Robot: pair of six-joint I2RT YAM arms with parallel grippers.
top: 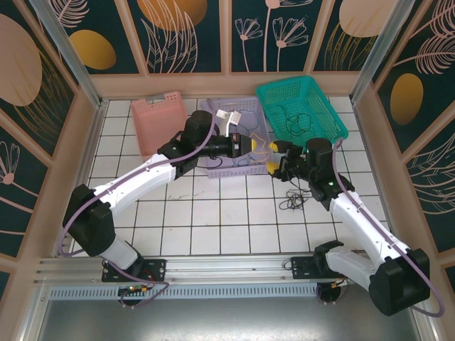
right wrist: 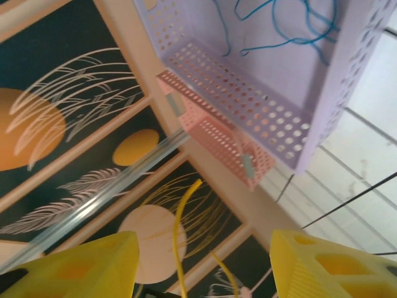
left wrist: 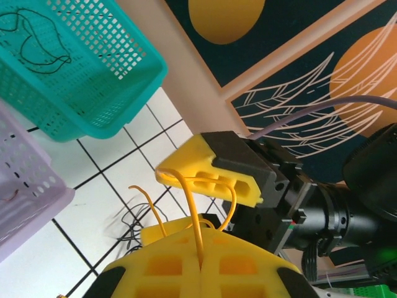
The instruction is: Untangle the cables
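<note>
My left gripper (left wrist: 202,273) is shut on a thin yellow cable (left wrist: 193,214), which rises from the seam between its fingers and loops over the upper finger of my right gripper (left wrist: 214,198). My right gripper (right wrist: 201,264) stands open, and the yellow cable (right wrist: 178,233) hangs free in the gap between its fingers. From above, the left gripper (top: 257,147) and the right gripper (top: 276,158) face each other with a small gap over the right part of the lilac basket. A clump of thin black cables (top: 291,199) lies on the tiles below them and is seen as black cables (left wrist: 131,225) in the left wrist view.
The lilac basket (top: 213,170) holds blue cables (right wrist: 291,28). A teal basket (top: 328,114) at the back right holds dark cables (left wrist: 34,43). A pink basket (top: 158,121) leans at the back left. Patterned walls close in the tiled floor.
</note>
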